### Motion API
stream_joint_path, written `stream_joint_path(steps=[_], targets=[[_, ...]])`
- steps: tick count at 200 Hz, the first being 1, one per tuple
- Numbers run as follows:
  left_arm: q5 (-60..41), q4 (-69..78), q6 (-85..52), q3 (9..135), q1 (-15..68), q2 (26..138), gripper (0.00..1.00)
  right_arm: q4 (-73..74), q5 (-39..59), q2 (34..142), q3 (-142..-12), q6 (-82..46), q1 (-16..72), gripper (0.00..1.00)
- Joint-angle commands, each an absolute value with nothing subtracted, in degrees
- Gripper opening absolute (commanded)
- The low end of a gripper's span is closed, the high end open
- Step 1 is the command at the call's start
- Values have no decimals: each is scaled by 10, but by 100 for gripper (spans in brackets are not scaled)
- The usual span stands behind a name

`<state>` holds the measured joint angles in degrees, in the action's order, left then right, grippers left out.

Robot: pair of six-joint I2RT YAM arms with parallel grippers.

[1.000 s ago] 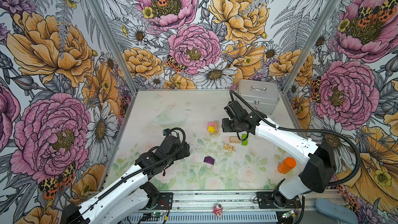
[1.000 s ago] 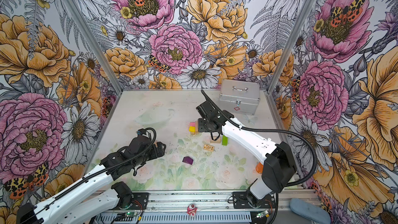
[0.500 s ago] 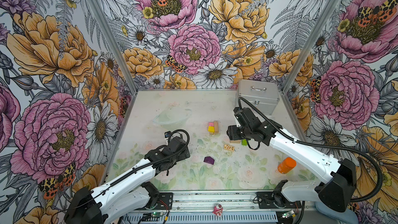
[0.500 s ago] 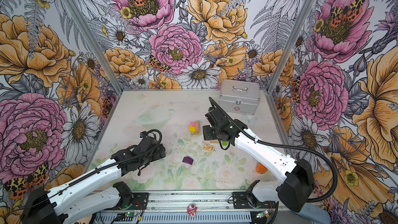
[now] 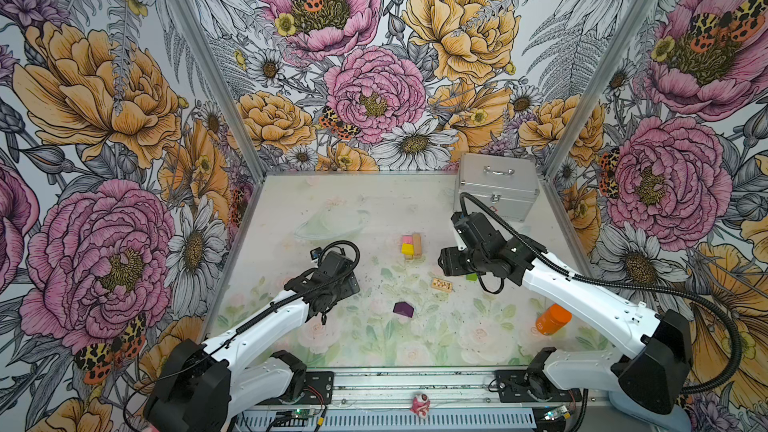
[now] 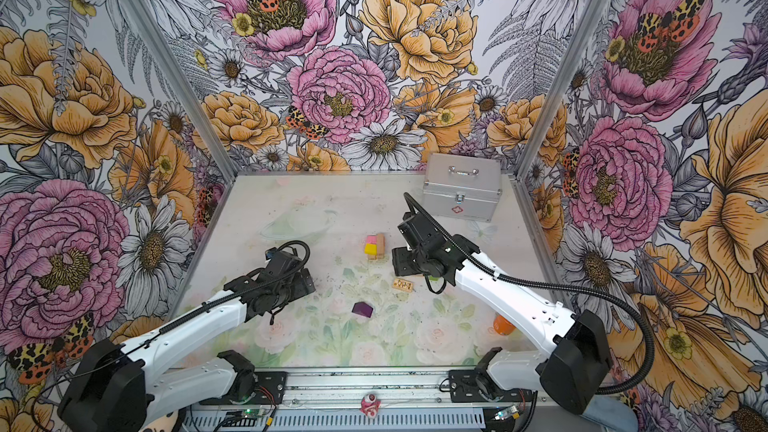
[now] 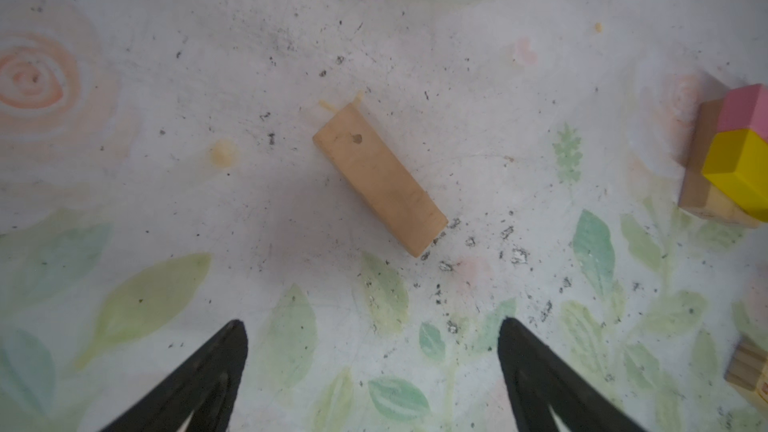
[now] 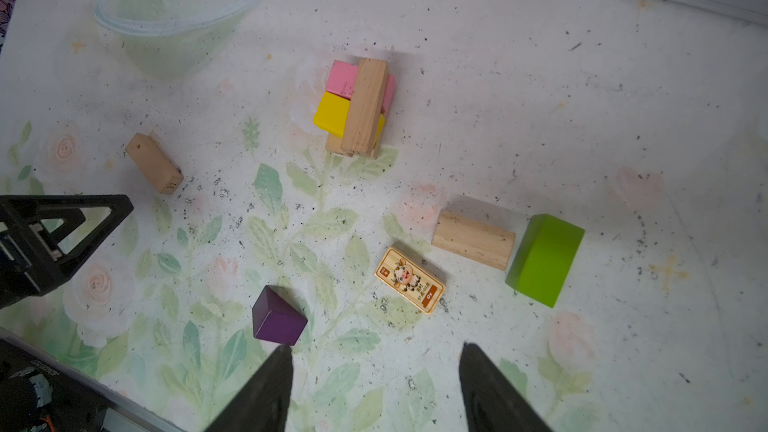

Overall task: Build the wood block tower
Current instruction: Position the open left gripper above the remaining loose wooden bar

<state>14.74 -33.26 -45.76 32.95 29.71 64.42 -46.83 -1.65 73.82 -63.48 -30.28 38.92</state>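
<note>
Probably light, stiff, smooth: tan plank point(image 7: 380, 191); pinch long sides mid-length; left gripper point(image 7: 370, 322) wide, empty; right gripper point(image 8: 375, 347) parted, empty.

A plank point(image 7: 380, 195) is lying just ahead of the left pincer point(image 7: 370, 321), a tile point(image 8: 409, 280) ahead of the right pincer point(image 8: 376, 346). The stack point(image 5: 411, 245) is standing between them, seemingly farther back.

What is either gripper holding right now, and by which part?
Nothing is held: the left gripper and the right gripper both stand open with empty jaws.
</note>
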Motion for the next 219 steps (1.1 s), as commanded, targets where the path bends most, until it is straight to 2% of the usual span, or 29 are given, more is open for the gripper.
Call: stream_joint_path(steps=[1,116,219], targets=[[124,-294,-430,349,281,670,94,-454,-20,722,-629,-292,388,66],[105,-260,-399,403,237,796,77,-453,-20,697,-609,-291,365,66],[102,-257,-388,426,216,852,74,-452,-11,691,-599,-287,351,66]])
